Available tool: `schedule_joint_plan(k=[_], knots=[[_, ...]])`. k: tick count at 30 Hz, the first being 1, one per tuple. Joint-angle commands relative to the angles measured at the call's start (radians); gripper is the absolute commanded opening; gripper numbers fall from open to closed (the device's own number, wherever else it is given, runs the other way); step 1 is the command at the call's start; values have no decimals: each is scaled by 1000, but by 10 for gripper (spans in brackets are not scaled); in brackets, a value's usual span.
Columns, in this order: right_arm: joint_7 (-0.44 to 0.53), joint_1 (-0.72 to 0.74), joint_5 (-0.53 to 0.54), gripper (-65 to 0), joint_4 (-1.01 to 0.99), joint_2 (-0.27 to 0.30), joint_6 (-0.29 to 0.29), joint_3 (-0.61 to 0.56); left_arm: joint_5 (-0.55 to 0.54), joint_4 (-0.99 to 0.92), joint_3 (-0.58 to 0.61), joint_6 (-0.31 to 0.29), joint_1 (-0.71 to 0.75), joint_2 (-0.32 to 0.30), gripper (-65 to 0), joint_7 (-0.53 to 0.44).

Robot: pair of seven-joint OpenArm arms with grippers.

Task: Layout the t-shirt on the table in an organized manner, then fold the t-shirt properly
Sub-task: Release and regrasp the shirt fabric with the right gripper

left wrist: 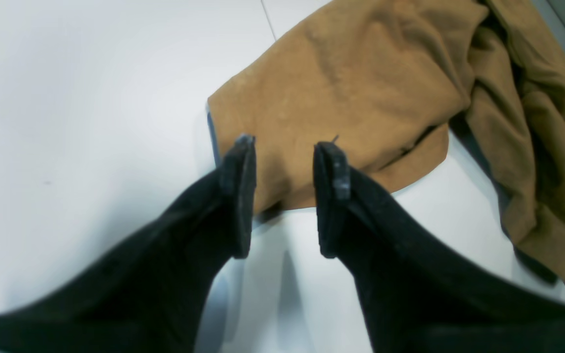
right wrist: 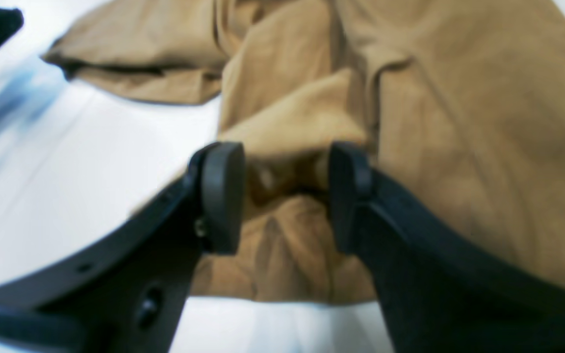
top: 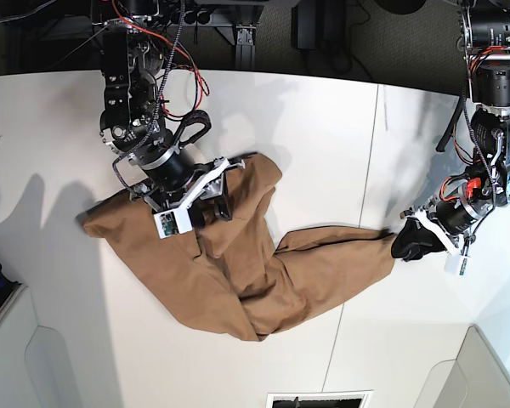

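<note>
Where bunched, soft tan t-shirt (top: 238,272)

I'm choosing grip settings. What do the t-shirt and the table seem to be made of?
t-shirt: soft, matte tan knit cloth, likely cotton; it drapes and bunches in loose folds. table: hard, smooth white panels, probably laminate; faint sheen and a thin dark seam.

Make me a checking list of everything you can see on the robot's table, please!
Surface: white table, thin dark seam across it.
Job's things: tan t-shirt, crumpled and twisted, not laid flat.
Clutter: nothing seen.
Grippers: left pincer open, at the shirt's edge, holding nothing; right pincer open over bunched cloth, whether it grips is unclear.
Cables: red and black wires on the right arm.
Surroundings: dark frame behind the table; grey panels at the near corners.
</note>
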Motion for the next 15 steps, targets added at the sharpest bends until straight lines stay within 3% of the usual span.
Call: schedule_joint_plan(k=[1,7,15], knots=[[32,13,-1,-370,0,-3,2,-1,-17,17,-8,-14,-21,-16,-421,-23],[119,13,-42,-370,-111,-3,0,-1,-16,17,-8,-14,-21,-16,-421,-23],[138,13,-42,-370,-169,-3,0,-1,-17,17,-8,-14,-19,-16,-422,-23]])
